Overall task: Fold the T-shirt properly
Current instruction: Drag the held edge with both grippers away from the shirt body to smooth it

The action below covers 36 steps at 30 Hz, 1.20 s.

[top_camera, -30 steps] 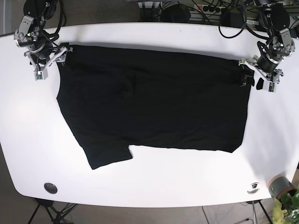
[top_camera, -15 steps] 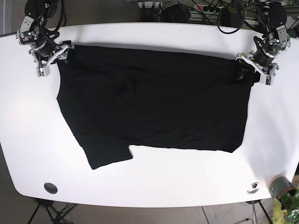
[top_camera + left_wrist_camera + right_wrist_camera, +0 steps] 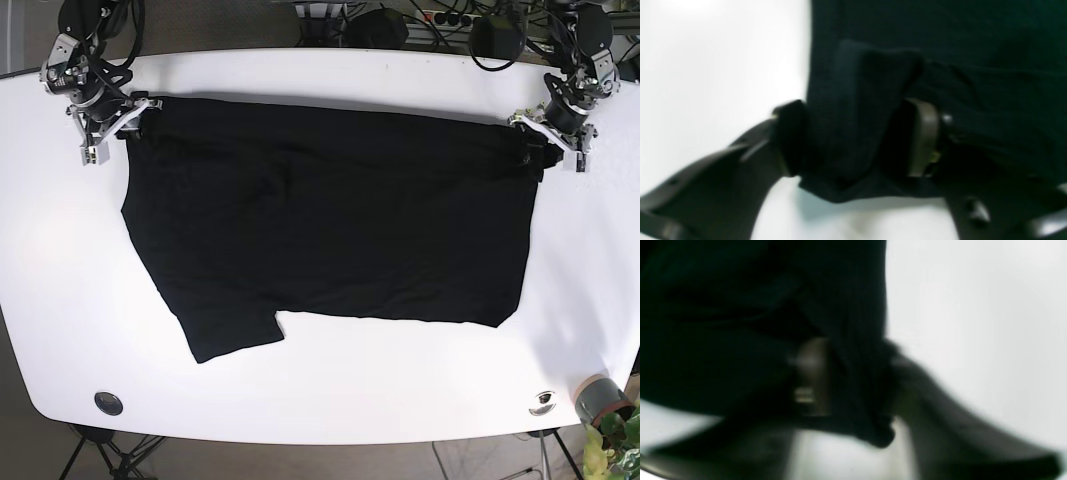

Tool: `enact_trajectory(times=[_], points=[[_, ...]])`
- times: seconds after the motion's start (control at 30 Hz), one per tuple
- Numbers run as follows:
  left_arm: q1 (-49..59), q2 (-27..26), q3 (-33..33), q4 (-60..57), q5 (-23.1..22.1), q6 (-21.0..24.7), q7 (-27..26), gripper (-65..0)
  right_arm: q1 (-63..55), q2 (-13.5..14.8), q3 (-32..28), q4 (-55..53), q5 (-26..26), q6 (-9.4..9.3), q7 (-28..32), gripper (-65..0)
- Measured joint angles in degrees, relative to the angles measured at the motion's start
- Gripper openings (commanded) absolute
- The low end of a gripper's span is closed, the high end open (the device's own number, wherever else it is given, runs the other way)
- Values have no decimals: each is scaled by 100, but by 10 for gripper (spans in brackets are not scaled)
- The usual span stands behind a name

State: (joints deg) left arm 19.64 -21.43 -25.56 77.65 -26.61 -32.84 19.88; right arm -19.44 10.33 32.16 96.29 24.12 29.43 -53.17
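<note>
A black T-shirt (image 3: 330,220) lies spread flat on the white table (image 3: 330,380), with one sleeve pointing to the near left. My left gripper (image 3: 531,147) is at the shirt's far right corner. In the left wrist view the left gripper (image 3: 857,140) is closing around a bunched fold of the T-shirt (image 3: 973,50). At the far left corner sits my right gripper (image 3: 135,115). The blurred right wrist view shows the right gripper (image 3: 857,380) closing around the edge of the T-shirt (image 3: 723,306).
A small pot with a plant (image 3: 603,402) stands at the near right corner. A black round disc (image 3: 108,403) and a silver fitting (image 3: 543,401) sit by the near edge. Cables and dark gear (image 3: 400,22) lie behind the far edge.
Both grippers moved slightly toward the far edge and closed in on the shirt's far corners. The left one had been open beside the right hem.
</note>
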Motion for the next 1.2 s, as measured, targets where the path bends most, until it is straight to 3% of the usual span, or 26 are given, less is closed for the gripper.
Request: enact_trajectory(times=[0.03, 0.13, 0.27, 0.53, 0.83, 0.93, 1.03, 1.2], points=[[0, -4, 0, -26, 4, 0, 7, -522, -2, -4, -2, -4, 7, 2, 0, -634], [11, -2, 2, -37, 0, -7, 17, -599, -4, -24, -22, -9, 22, 11, -39, -604], [26, 2, 0, -28, -28, -17, 59, -606, -4, -31, -28, -9, 33, 20, -39, -602], [398, 35, -321, 382, -31, -44, 765, -607, -225, -13, 2, 48, 157, 26, 24, -602], [1071, 28, -616, 852, 28, -63, 885, -599, -940, -68, -28, 669, 111, 59, -146, -596], [1220, 28, -616, 984, 24, -66, 883, -546, -1023, -63, -26, 686, 114, 57, -127, -590], [1276, 31, -616, 986, 50, -61, 883, -433, -1025, -66, -28, 691, 107, 57, -131, -522], [1266, 26, -623, 1113, 94, 0, 929, -293, -1027, -177, 4, 780, 66, 44, -127, -290]])
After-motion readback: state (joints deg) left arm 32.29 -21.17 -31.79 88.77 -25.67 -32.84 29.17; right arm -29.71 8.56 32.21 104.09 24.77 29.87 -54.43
